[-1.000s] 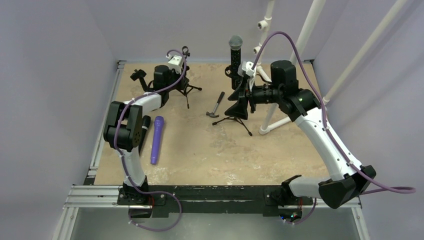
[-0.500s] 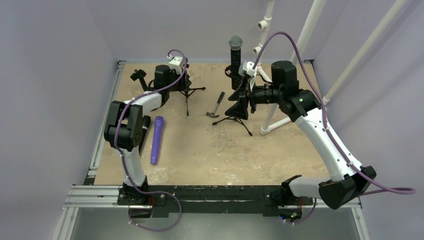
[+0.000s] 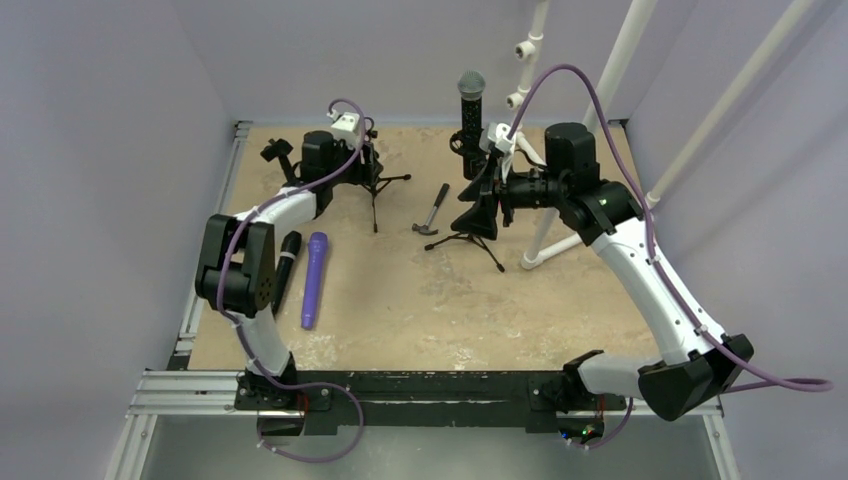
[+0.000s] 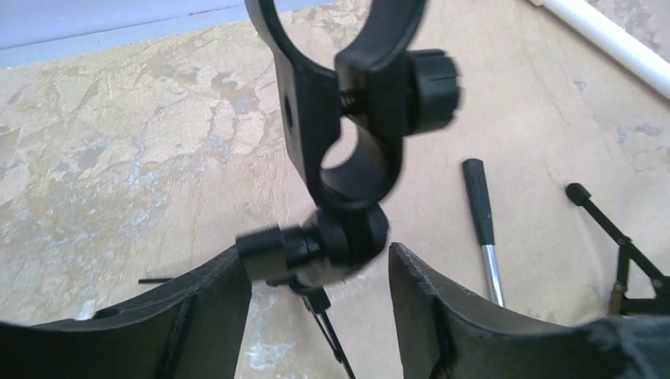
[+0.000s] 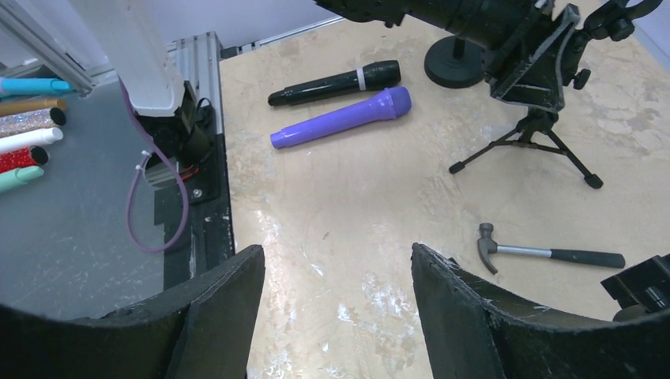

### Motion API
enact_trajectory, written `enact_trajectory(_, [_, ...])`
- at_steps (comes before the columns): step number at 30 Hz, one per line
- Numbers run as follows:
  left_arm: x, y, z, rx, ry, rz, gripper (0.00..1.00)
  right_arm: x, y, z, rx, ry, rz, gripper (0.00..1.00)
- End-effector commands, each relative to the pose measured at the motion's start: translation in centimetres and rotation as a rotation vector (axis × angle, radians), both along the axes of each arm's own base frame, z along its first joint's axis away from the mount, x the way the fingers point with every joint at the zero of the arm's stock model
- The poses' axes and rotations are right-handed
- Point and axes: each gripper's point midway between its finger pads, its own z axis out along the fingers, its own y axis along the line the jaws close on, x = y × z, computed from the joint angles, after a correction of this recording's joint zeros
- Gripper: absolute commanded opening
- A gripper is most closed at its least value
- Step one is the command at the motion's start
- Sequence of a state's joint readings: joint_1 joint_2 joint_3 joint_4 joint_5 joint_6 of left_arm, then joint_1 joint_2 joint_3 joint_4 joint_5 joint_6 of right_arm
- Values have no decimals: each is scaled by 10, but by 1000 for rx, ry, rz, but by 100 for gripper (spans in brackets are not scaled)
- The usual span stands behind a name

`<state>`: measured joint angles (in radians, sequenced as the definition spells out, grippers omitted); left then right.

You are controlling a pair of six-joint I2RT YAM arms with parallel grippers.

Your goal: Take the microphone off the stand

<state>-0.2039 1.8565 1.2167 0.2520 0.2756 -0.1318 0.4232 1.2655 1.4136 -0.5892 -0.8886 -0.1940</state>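
**A:** Layout, big to small?

**B:** Sandy table (image 3: 440, 300), both arms reaching to the far side. There are two tripod stands. The right stand (image 3: 470, 236) sits far-centre and the left stand (image 3: 374, 190) far-left. The microphone (image 3: 470, 108) stands upright in the right stand, head up, so that's your target. Loose items are a purple mic (image 3: 314, 278) and a black mic (image 3: 286, 258) lying side by side near the left edge, plus a hammer (image 3: 432, 210) btwn the stands.

**A:** Grippers?

**B:** The right gripper (image 5: 336, 260) is spread wide w/ nothing in it. From the top view it's high beside the right stand, below the mic body. The left gripper (image 4: 316, 257) has its fingers apart either side of the left stand's swivel joint (image 4: 348, 233), and it isn't clamping that I can see. The clip (image 4: 304, 118) above that joint is empty.

**A:** So how do you play it?

**B:** My read is you go w/ the right arm.
- Raise it to the mic body above the holder. Don't grab the tripod or the head grille.
- Square the fingers across the barrel and close firm.
- Pull along the mic's own axis, up and out. A sideways tug prob. drags the whole stand.

**A:** Risks?

**B:** The tripod looks light, so it can tip or skate. I can't tell how tight the holder grips. If it binds, bring the left arm over to pin the post low down. Also mind the hammer just beside the legs.
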Motion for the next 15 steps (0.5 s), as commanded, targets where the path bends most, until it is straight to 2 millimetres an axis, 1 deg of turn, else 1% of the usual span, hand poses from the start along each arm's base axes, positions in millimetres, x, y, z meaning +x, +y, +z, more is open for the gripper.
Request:
enact_trajectory(1, [-18, 2, 39, -28, -59, -11, 63, 4, -8, 11, 11, -20, -57, 67])
enact_trajectory(5, [-37, 5, 50, -22, -68, -25, 70, 7, -12, 11, -2, -42, -87, 69])
enact_trajectory(8, [-52, 9, 60, -2, -65, -34, 77, 8, -14, 7, -9, -48, -101, 71])
enact_trajectory(14, [-85, 15, 81, 47, -62, -69, 81, 7, -19, -7, -45, -66, -126, 73])
enact_trajectory(15, [-92, 16, 82, 59, -51, -77, 81, 8, -21, -10, -58, -74, -135, 73])
